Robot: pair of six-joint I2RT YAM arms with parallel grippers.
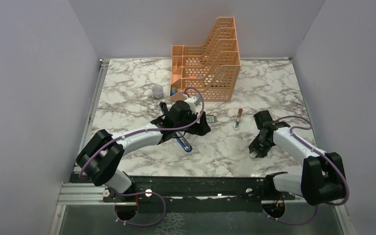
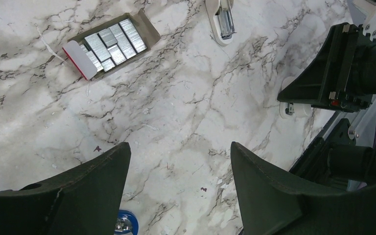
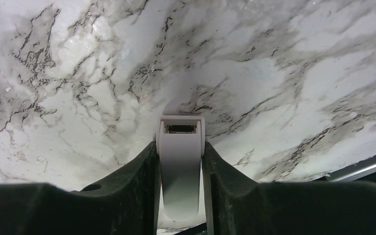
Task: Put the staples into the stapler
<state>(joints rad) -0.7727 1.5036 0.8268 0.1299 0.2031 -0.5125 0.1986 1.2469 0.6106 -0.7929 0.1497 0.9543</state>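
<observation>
Small clear cup: stands on the marble table, left of centre in the top view, beside the foot of the orange file organiser.

Stapler: lies flat at the centre of the top view. It is slanted, with its far end toward the cup and its blue near end toward the lower right. The left arm crosses over its middle. In the left wrist view only a blue tip shows at the bottom edge.

Left gripper: sits above the table at the centre of the top view. Its fingers are spread wide with only bare marble between them, grasping nothing.

Staples: silver strips lying in their opened box, upper left of the left wrist view, with a red-and-white flap at the box's left end. In the top view they lie just right of the left gripper, apart from the stapler.

White piece with a metal insert: lies on the table right of the staples, at the top edge of the left wrist view.

Right gripper: low over the table, right of centre in the top view. Its fingers are clamped on a white oblong piece.
</observation>
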